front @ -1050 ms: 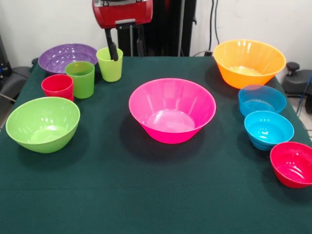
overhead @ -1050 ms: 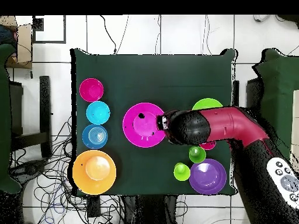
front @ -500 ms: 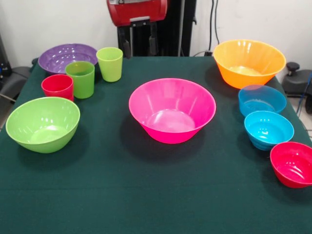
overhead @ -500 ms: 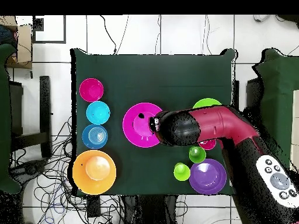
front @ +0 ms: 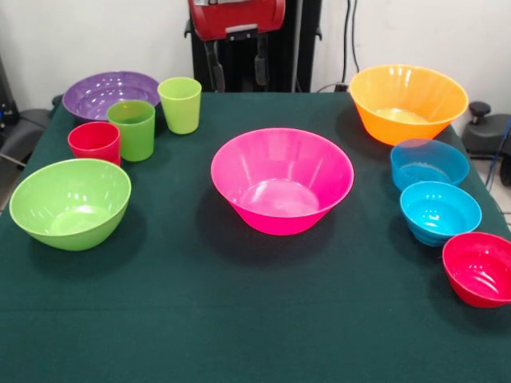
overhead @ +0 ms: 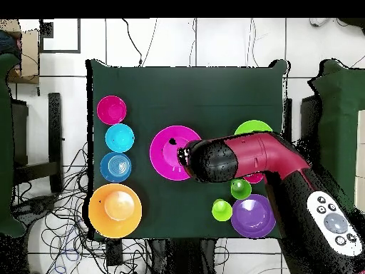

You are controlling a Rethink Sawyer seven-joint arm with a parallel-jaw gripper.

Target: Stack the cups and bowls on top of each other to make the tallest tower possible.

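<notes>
We see gripper at top, above pink bowl, jaws apart w/ clear gap, holding nothing, touching nothing. Arm hides red cup in overhead view, also part of lime-green bowl. All items upright, mouths up, nothing stacked. Pink bowl mid-bench. Orange bowl, blue bowl, turquoise bowl, small red bowl on one side. Purple bowl, red cup, green cup, lime cup on other side.

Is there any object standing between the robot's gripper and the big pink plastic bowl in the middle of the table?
Nothing visible does. The gripper hangs open above the big pink plastic bowl, and only empty air lies between them. The lime-green plastic cup stands off to the side.
</notes>
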